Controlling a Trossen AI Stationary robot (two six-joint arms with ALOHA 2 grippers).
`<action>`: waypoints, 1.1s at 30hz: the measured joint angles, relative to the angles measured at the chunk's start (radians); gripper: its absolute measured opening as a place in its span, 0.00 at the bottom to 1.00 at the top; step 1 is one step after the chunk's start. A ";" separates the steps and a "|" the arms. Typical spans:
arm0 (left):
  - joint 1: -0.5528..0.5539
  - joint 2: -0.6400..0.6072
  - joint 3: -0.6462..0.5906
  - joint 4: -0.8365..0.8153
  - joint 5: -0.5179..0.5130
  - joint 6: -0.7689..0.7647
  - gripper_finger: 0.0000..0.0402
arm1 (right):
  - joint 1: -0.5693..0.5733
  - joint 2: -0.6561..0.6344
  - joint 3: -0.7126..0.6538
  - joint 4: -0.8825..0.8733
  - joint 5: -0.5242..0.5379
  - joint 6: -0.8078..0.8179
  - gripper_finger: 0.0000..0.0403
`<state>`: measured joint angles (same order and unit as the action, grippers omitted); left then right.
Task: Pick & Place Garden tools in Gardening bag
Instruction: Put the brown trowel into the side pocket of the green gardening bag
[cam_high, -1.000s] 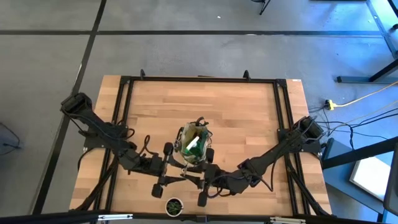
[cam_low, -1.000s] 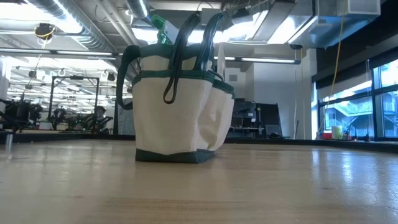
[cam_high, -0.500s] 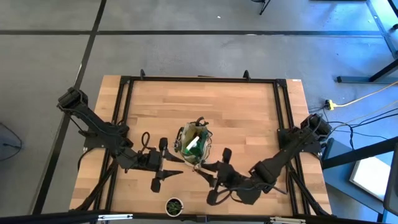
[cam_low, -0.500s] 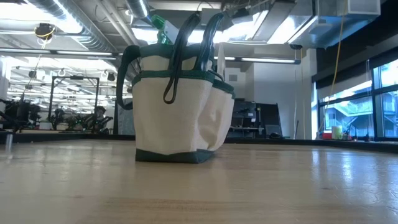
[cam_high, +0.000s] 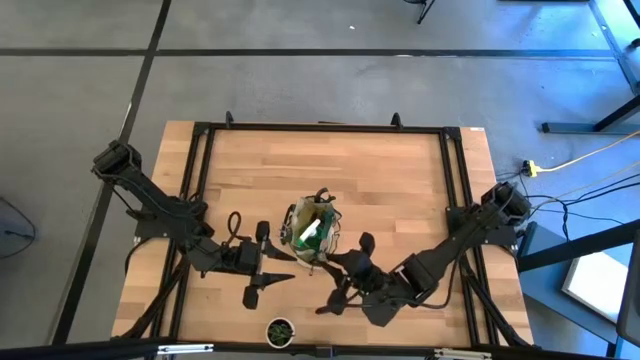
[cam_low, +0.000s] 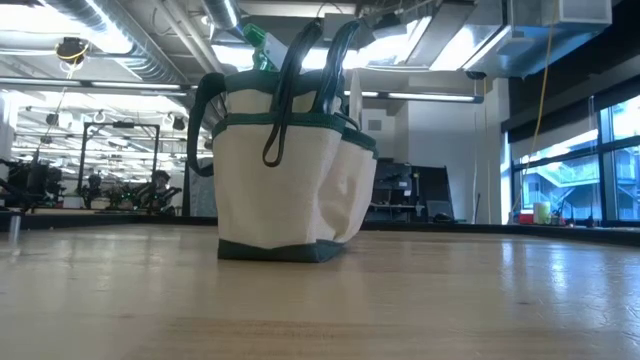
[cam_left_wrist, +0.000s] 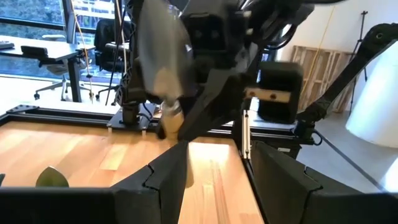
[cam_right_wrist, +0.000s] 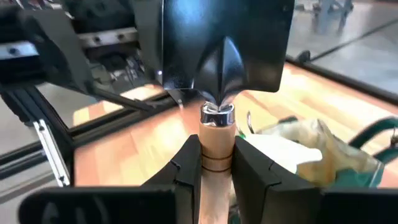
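Observation:
The gardening bag (cam_high: 312, 233) stands upright on its base at the table's middle, a green spray bottle (cam_low: 256, 40) sticking out of its mouth. My right gripper (cam_right_wrist: 216, 152) hovers just right of and nearer than the bag (cam_right_wrist: 311, 149), shut on a wooden-handled trowel (cam_right_wrist: 224, 43). Its dark metal blade points up above the fingers. My left gripper (cam_high: 283, 267) is open at the bag's left near side, nothing between its fingers (cam_left_wrist: 168, 180). Its wrist view faces the trowel (cam_left_wrist: 171, 118). Neither gripper shows in the low view. My right gripper pinches the trowel's wooden handle (cam_right_wrist: 216, 134) between its two fingers (cam_right_wrist: 189, 158), just behind the metal collar. The handle stands across the fingers, and the blade rises above them. The trowel is lifted clear of the table, near upright, blade up.
A small white pot with a green plant (cam_high: 280, 330) stands at the near edge, in front of the bag. A black metal frame (cam_high: 320, 128) runs round the table. Bare wood lies on the far half (cam_high: 320, 170).
My left gripper has shifted a little toward the table's far edge, and then kept still. My right gripper, still shut on the trowel, has rolled its wrist, tipped slightly down and shifted a little toward the bag.

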<state>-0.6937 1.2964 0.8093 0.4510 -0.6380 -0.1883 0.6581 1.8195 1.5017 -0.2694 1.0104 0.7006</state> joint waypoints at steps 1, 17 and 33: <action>0.000 0.000 0.000 0.000 0.000 0.000 0.43 | -0.005 0.000 0.000 -0.018 -0.012 0.018 0.15; 0.000 0.000 0.000 0.000 0.002 0.000 0.43 | -0.014 0.000 -0.024 -0.448 0.121 0.362 0.15; 0.000 0.001 0.000 -0.007 0.003 -0.008 0.43 | 0.081 -0.004 -0.193 -0.189 0.016 0.276 0.15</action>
<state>-0.6937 1.2972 0.8093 0.4442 -0.6353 -0.1967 0.7396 1.8153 1.3087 -0.4579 1.0268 0.9762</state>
